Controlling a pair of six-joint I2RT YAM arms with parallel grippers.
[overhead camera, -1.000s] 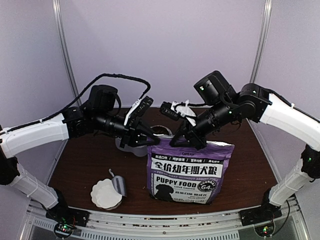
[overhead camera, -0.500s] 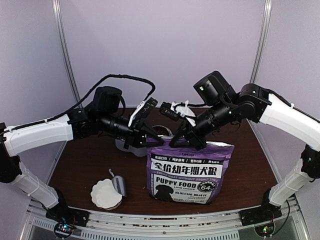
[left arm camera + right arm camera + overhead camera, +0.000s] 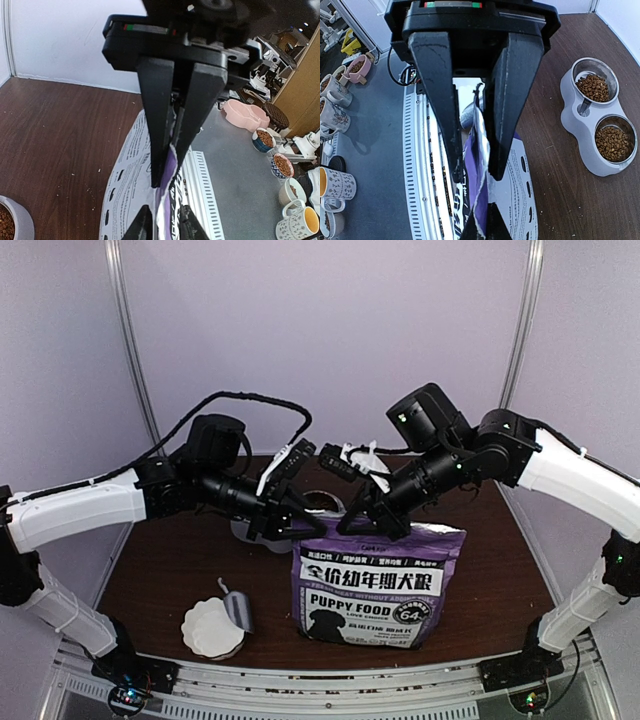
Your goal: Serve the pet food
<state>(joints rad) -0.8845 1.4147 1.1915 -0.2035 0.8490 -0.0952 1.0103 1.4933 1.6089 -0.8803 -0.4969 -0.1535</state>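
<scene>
A purple-and-white bag point(image 3: 370, 590) printed PUPPY FOOD stands upright at the table's front middle. My left gripper point(image 3: 297, 528) is part open around the left part of its torn top edge; in the left wrist view the fingers point(image 3: 169, 172) stand around the purple edge point(image 3: 172, 200). My right gripper point(image 3: 358, 527) grips the same top edge just to the right; in the right wrist view point(image 3: 476, 176) the bag's mouth point(image 3: 481, 165) fills the gap between its fingers. Reddish-brown pet food point(image 3: 592, 86) lies in both cups of a white double feeder point(image 3: 575, 130) behind the bag.
A white scalloped bowl point(image 3: 208, 630) and a shiny metal scoop point(image 3: 238, 612) sit at the front left, next to the bag. The feeder point(image 3: 250, 532) stands behind my left gripper. A metal rail point(image 3: 300, 680) runs along the table's front edge.
My left arm has moved slightly right and its gripper is still at the bag's top left edge. The bag's top has shifted slightly. The right arm has not moved.
</scene>
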